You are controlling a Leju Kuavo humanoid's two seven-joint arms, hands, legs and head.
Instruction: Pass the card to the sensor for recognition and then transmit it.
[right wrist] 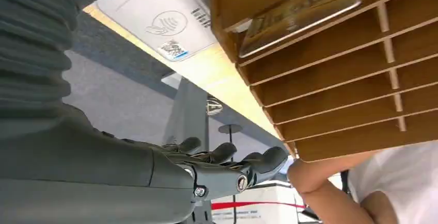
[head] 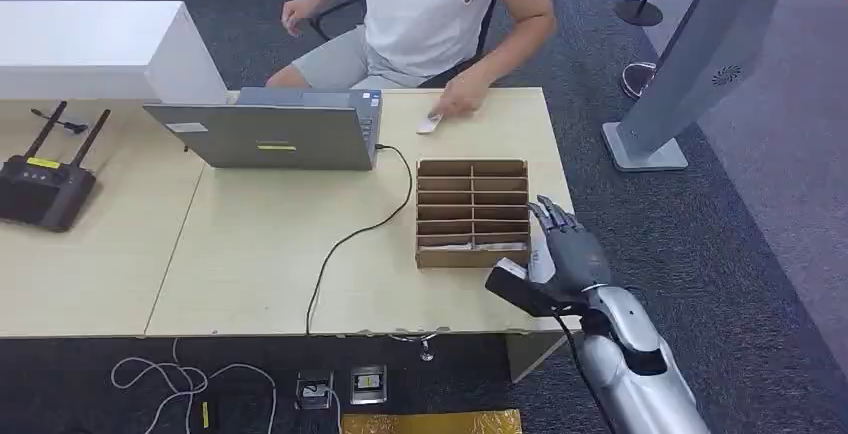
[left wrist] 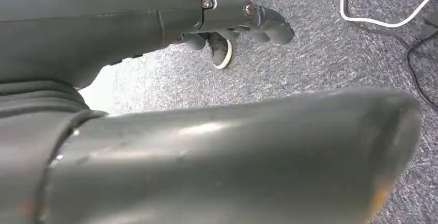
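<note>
A wooden slotted rack [head: 472,212] stands on the light table [head: 260,264] near its right end. A card [right wrist: 299,15] lies in the rack's nearest slot [head: 468,245]. The white sensor [right wrist: 165,22] with a contactless mark lies flat by the rack's near right corner [head: 512,270]. My right hand [head: 565,244] hovers just right of the rack, fingers stretched forward and holding nothing; in the right wrist view its fingers [right wrist: 232,164] are clear of the rack. My left hand [left wrist: 232,28] hangs over the carpet, fingers loosely bent, with nothing in it.
A person sits behind the table with one hand [head: 462,99] on a small white object [head: 430,124]. A grey laptop [head: 280,134] with a black cable [head: 350,239], a black router [head: 40,189] and a white box [head: 100,49] are to the left. A grey stand [head: 650,144] is on the right.
</note>
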